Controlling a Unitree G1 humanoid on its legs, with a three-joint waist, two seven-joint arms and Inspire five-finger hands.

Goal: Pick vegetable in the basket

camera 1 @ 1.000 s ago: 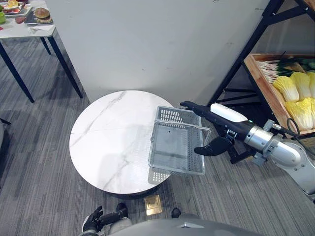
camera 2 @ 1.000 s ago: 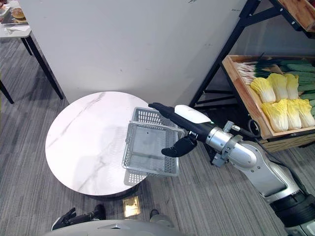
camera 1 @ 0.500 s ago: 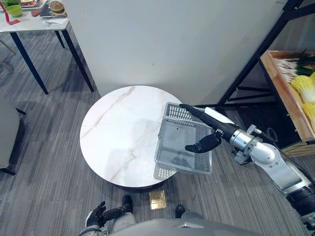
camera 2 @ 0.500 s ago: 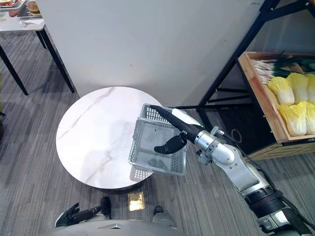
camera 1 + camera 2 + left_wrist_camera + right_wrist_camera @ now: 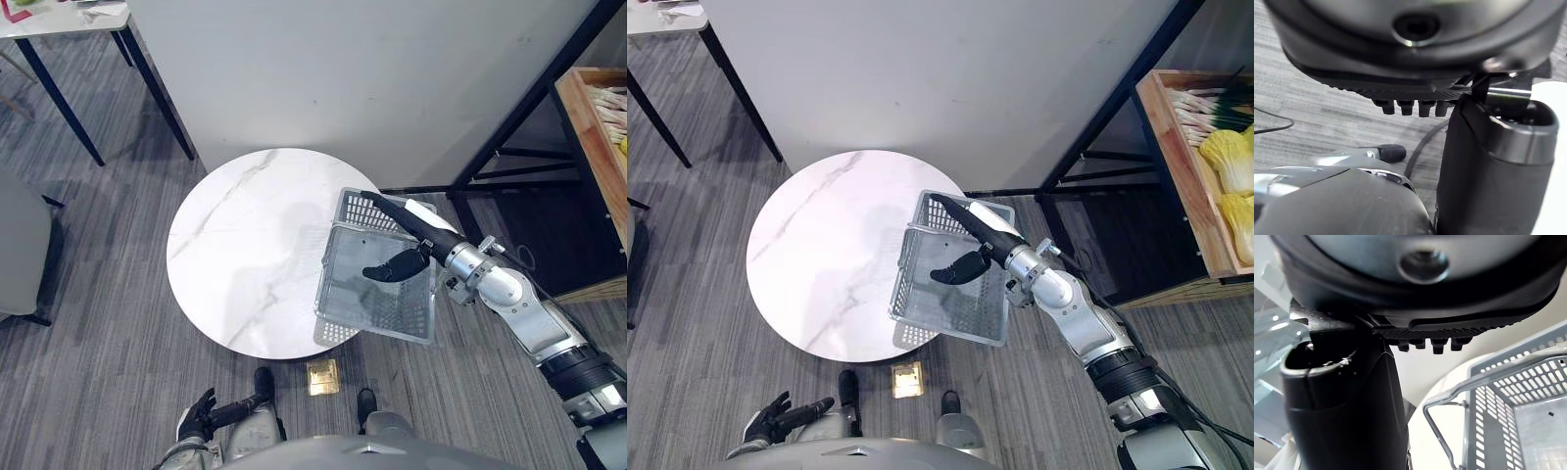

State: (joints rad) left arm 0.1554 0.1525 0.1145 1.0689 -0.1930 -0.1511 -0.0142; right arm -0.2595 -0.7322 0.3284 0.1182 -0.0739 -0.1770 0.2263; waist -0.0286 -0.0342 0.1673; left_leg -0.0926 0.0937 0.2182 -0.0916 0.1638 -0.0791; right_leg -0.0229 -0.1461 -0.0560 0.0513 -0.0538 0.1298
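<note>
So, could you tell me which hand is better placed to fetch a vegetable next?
Probably the right hand: it's open over the basket, nearest the vegetables; the left hand hangs low.

We see the grey plastic mesh basket (image 5: pixel 377 294) over the right edge of the round white marble table (image 5: pixel 235 245), partly past it; right hand (image 5: pixel 397 262) above the basket; plain white wall (image 5: pixel 921 78) behind the table; wooden vegetable crate (image 5: pixel 1176 171) on the black metal shelf frame (image 5: pixel 1107 106), far right.
</note>
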